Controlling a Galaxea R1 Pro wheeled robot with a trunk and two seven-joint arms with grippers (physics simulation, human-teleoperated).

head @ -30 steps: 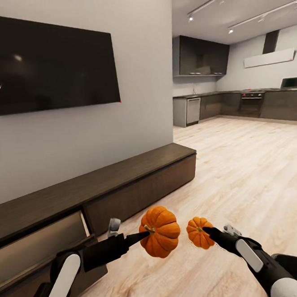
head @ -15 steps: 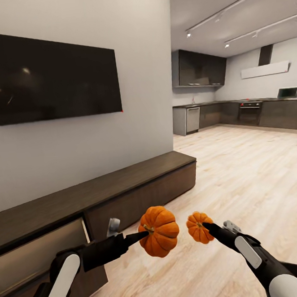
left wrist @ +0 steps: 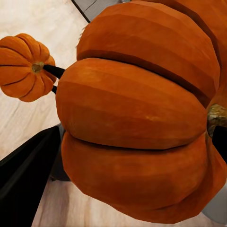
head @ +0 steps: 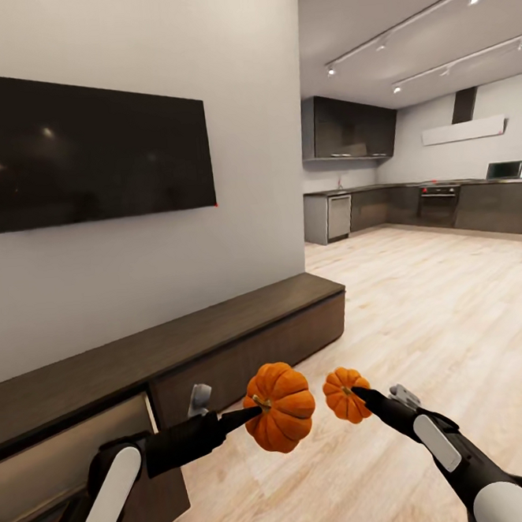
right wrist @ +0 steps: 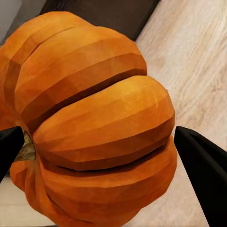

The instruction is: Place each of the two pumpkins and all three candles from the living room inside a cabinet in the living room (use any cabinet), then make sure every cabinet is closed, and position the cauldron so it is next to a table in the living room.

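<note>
Clamping the larger pumpkin (head: 279, 406), left gripper (head: 254, 410); right gripper (head: 358, 396) clamps smaller pumpkin (head: 344, 394).

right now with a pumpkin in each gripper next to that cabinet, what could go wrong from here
1. The left gripper pinches the larger pumpkin near its stem, so it might swing or slip free.
2. The smaller pumpkin in the right gripper hangs close beside the larger one; they could knock together.
3. The cabinet has an open drawer by the left arm, which could clip it on the way in.
</note>
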